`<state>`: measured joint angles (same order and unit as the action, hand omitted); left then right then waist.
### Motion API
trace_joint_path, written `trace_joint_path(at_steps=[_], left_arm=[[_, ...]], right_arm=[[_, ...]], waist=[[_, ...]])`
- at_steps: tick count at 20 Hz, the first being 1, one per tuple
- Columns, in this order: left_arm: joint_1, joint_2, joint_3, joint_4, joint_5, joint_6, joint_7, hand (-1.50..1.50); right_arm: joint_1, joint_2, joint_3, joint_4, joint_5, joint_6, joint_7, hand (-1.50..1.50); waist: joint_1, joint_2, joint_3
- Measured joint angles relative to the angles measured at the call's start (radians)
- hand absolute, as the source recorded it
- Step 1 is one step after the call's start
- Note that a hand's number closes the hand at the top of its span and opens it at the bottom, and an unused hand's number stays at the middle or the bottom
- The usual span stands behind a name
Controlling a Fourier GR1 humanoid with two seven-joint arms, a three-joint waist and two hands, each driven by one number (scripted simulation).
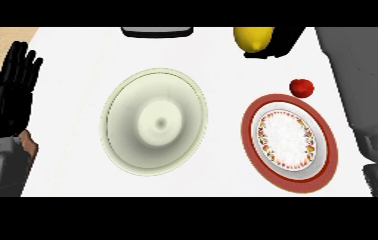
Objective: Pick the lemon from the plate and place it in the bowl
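Your right hand (pixel 279 43) is at the far edge of the view, its black fingers (pixel 289 38) curled round the lemon (pixel 253 38), which shows yellow just to their left, lifted off the plate. Directly below those fingers, toward you, a small red fruit (pixel 301 87) sits on the bench (pixel 221 59), touching the far rim of the plate (pixel 325 149). The plate is red-rimmed with a patterned white centre and has nothing on it. To the left of the fingers and nearer you stands the pale green bowl (pixel 118 134), well apart from the lemon. Your left hand (pixel 16 91) rests at the left edge, fingers straight and holding nothing. A dark object (pixel 156 32) lies at the far edge above the bowl.
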<state>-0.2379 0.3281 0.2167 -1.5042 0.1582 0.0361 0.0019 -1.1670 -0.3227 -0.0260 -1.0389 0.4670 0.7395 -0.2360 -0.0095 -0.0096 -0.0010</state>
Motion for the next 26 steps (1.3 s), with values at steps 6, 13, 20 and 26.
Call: trace_joint_path(at_steps=[6, 13, 20, 26], left_arm=[[-0.003, -0.022, -0.009, 0.024, -0.012, 0.001, -0.029, 0.00], [-0.004, -0.016, -0.005, 0.008, -0.009, -0.011, -0.015, 0.00], [-0.012, -0.025, -0.011, -0.004, -0.013, -0.009, -0.003, 0.00], [-0.047, -0.027, -0.011, 0.022, -0.020, -0.008, -0.009, 0.00]], right_arm=[[0.057, 0.159, 0.079, -0.128, 0.000, 0.013, 0.172, 1.50], [0.159, 0.291, 0.234, -0.163, 0.088, -0.130, 0.248, 1.50], [0.250, 0.317, 0.402, -0.065, 0.142, -0.346, 0.315, -1.50], [0.265, 0.321, 0.450, 0.062, -0.024, -0.461, 0.319, -1.50]], waist=[[0.003, 0.004, 0.000], [0.015, 0.008, 0.001], [0.025, 0.011, 0.001], [0.037, 0.016, 0.001]])
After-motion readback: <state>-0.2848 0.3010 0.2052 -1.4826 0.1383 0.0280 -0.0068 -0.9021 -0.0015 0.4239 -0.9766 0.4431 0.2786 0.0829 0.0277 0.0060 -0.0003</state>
